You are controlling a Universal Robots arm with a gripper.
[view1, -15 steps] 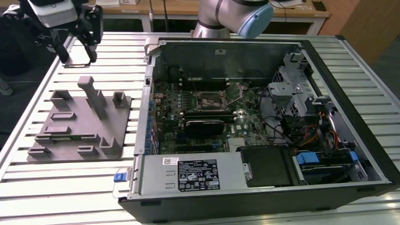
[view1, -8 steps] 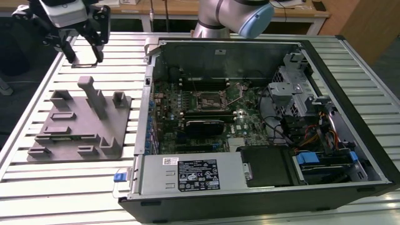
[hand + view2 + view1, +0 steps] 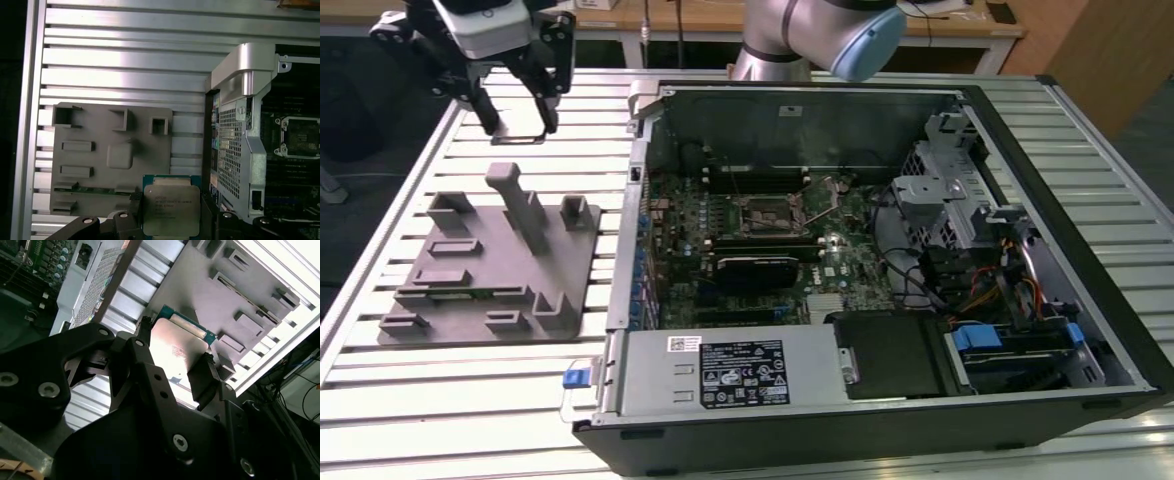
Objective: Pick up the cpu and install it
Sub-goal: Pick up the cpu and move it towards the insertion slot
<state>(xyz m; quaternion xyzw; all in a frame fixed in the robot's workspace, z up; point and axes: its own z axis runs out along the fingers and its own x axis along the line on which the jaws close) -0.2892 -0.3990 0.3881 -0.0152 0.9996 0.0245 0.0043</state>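
The cpu (image 3: 171, 209), a small square chip with a silvery metal top and a green edge, sits between my gripper's fingers in both wrist views. My gripper (image 3: 520, 132) is shut on the cpu (image 3: 176, 347) and hangs above the slatted table at the far left of the exterior view, beyond the grey fixture (image 3: 494, 262). The open computer case (image 3: 881, 250) lies to the exterior view's right. The motherboard's empty socket (image 3: 767, 212) is near the case's middle, and the first wrist view shows this socket (image 3: 300, 135) too.
The grey fixture (image 3: 110, 150) has upright posts and slots. The case's metal side wall (image 3: 640, 200) stands between the fixture and the motherboard. A power supply (image 3: 727, 370) and drive bays (image 3: 987, 300) fill the case's near and right parts. The arm's body (image 3: 814, 35) rises behind the case.
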